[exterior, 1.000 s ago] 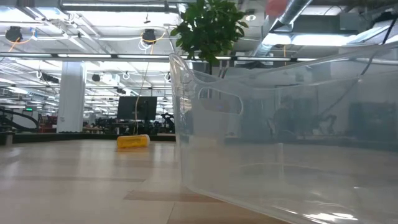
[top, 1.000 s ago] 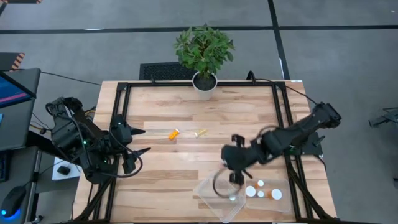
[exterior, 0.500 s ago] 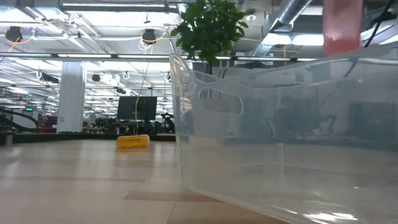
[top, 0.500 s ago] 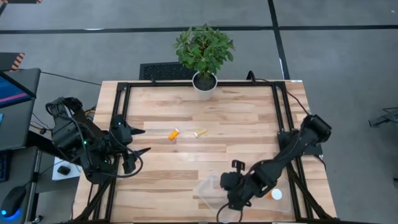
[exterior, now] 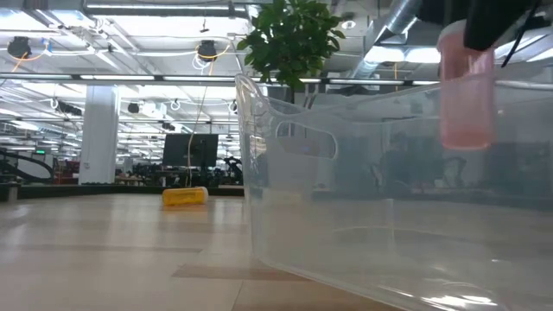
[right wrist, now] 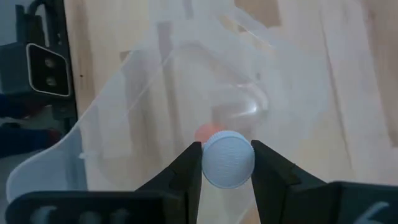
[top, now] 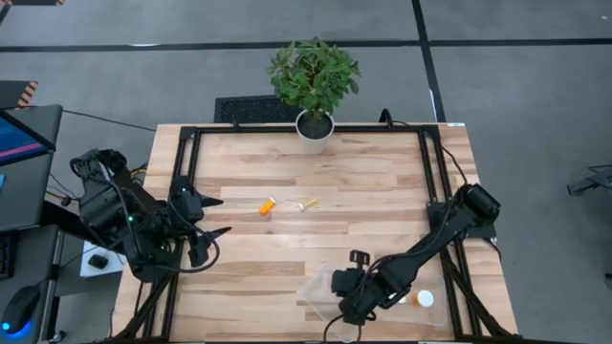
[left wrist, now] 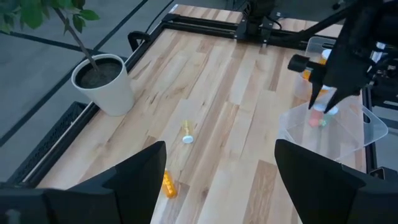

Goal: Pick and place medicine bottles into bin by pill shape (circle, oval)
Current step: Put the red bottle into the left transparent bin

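Wooden planks fill my overhead feed, with a potted plant (top: pixel 314 81) at top centre. My right pincer (right wrist: pixel 227 163) is clenched on a white-capped bottle (right wrist: pixel 228 160), hanging over the clear bin (top: pixel 320 287) at the lower right of the surface (top: pixel 287 172). At table height the held bottle shows pinkish and blurred through the bin wall, its cap partly covered by the pincer. My arm hides most of the bin; one white cap (top: pixel 425 299) peeks out beside it. Two bottles, orange (top: pixel 267 205) and yellowish (top: pixel 307 204), lie mid-surface. My left pincer (top: pixel 222 216) waits released at the left edge.
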Controlling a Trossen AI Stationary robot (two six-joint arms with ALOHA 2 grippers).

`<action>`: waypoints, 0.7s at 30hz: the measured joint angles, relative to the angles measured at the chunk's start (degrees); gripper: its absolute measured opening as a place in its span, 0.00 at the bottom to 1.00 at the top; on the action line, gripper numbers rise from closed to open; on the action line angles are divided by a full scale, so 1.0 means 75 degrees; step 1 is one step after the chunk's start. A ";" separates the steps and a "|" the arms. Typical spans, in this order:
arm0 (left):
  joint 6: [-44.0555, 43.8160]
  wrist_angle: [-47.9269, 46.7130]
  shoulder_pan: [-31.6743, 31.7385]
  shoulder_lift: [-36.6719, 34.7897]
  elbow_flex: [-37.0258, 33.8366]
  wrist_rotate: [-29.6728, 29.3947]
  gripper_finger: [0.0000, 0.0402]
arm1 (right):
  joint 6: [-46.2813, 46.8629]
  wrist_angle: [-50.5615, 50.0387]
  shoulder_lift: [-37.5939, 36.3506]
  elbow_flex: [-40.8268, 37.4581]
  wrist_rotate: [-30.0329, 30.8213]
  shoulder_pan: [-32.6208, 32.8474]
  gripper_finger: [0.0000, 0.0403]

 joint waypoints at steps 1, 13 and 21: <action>0.0000 0.0002 0.0000 0.0000 0.0000 0.0000 0.73 | -0.0004 0.0113 0.0061 0.0006 -0.0056 -0.0010 0.31; 0.0015 0.0000 -0.0003 0.0000 0.0000 0.0163 0.73 | 0.0161 -0.0254 0.0368 0.0003 -0.0100 0.0003 0.31; -0.0043 0.0000 -0.0003 0.0000 0.0000 0.0166 0.73 | 0.0157 -0.0173 0.0499 -0.0006 -0.0082 0.0060 0.31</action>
